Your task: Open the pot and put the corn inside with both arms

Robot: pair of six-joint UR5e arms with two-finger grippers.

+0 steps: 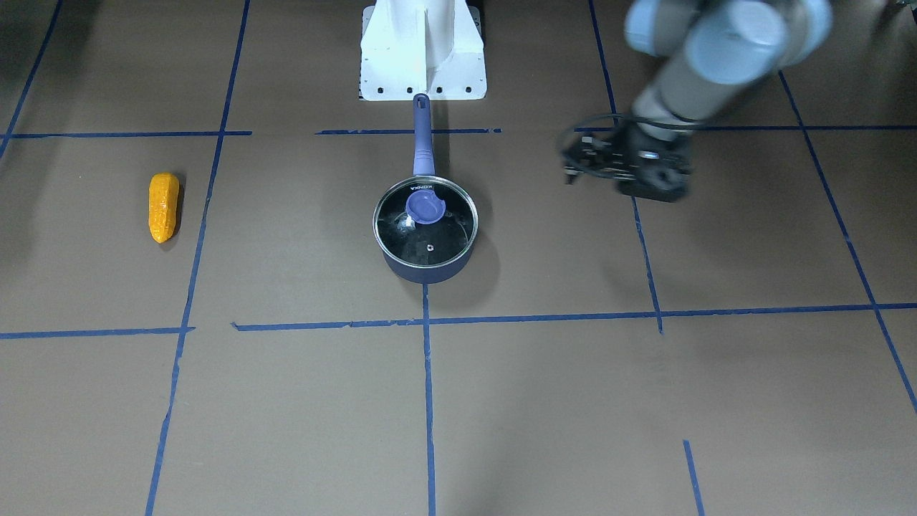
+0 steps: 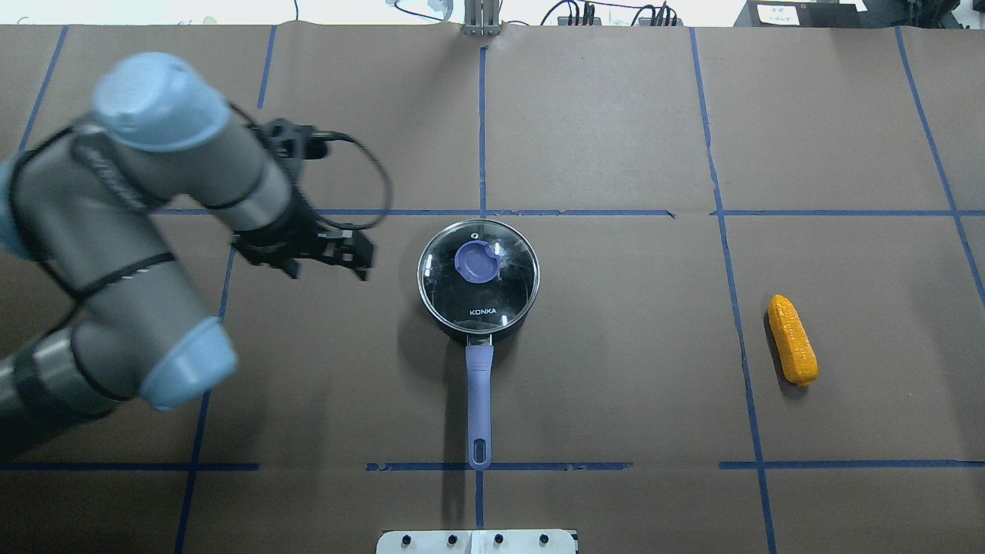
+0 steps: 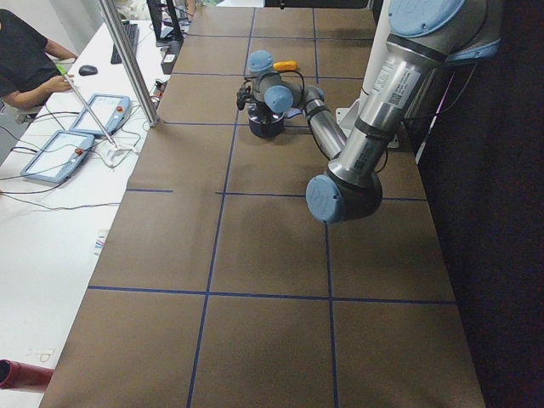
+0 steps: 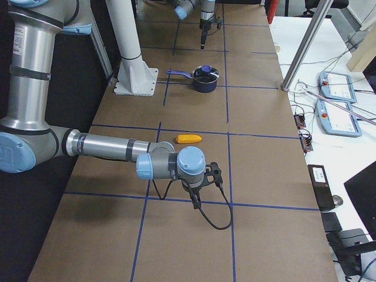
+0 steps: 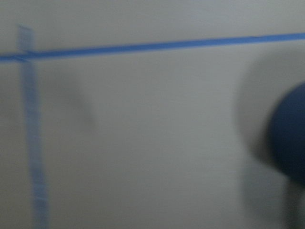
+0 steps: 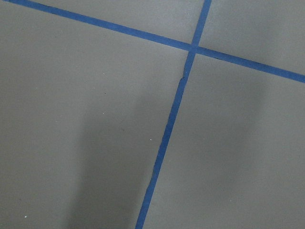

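The pot (image 2: pixel 479 332) stands at the table's middle, closed by a glass lid (image 2: pixel 500 288) with a purple-blue knob (image 2: pixel 475 261); its long handle (image 2: pixel 479 400) points toward the robot base. It also shows in the front view (image 1: pixel 428 269) and, blurred, at the right edge of the left wrist view (image 5: pixel 288 143). The corn (image 2: pixel 793 340) lies alone far to the right, also seen in the front view (image 1: pixel 162 208). My left gripper (image 2: pixel 327 258) hovers left of the pot, apart from it, looking open and empty. My right gripper (image 4: pixel 197 197) shows only in the exterior right view, beyond the corn (image 4: pixel 188 139); it is open and empty.
Brown paper with blue tape lines (image 2: pixel 483 123) covers the table. The white base mount (image 1: pixel 423 54) stands just behind the pot handle's end. A cable (image 4: pixel 214 220) loops above the table by the right gripper. An operator (image 3: pixel 25 64) sits at a side desk with teach pendants.
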